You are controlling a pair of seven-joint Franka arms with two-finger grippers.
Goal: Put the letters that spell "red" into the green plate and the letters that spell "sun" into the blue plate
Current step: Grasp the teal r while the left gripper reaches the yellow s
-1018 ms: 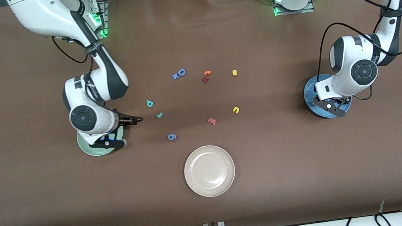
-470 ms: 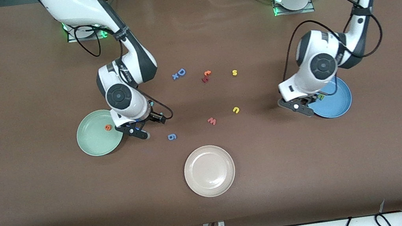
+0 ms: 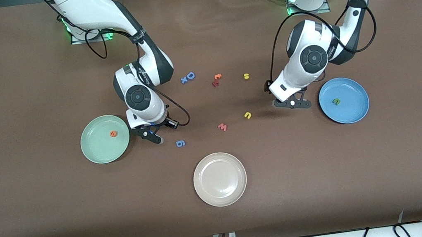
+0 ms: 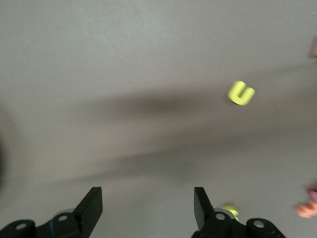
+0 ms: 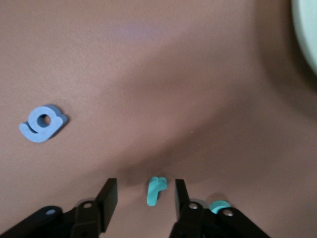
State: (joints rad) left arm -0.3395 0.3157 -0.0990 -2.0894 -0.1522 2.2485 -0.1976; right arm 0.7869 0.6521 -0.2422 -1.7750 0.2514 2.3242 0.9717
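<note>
- Brown table (image 3: 40, 211); cables along its front edge.
- Green plate (image 3: 96, 150), pale mint, toward the right arm's end; orange "e" (image 3: 113, 133) lies in it.
- Blue plate (image 3: 355, 107) toward the left arm's end; dark green u/n letter (image 3: 336, 101) lies in it.
- Right gripper (image 5: 142, 198) is low over the table beside the green plate; fingers apart, teal "r" (image 5: 156, 190) sits between them, untouched.
- Teal "d" (image 5: 219, 205) is mostly hidden by a right finger.
- Left gripper (image 4: 147, 203) is over bare table, fingers spread, empty; yellow u/n letter (image 4: 240, 92) is well clear of them.
- Yellow "s" (image 3: 246, 76) lies mid-table, farther from the front camera.
- Blue "g" (image 5: 43, 123) is near mid-table; beige plate (image 3: 220, 179) is nearer the front edge.
</note>
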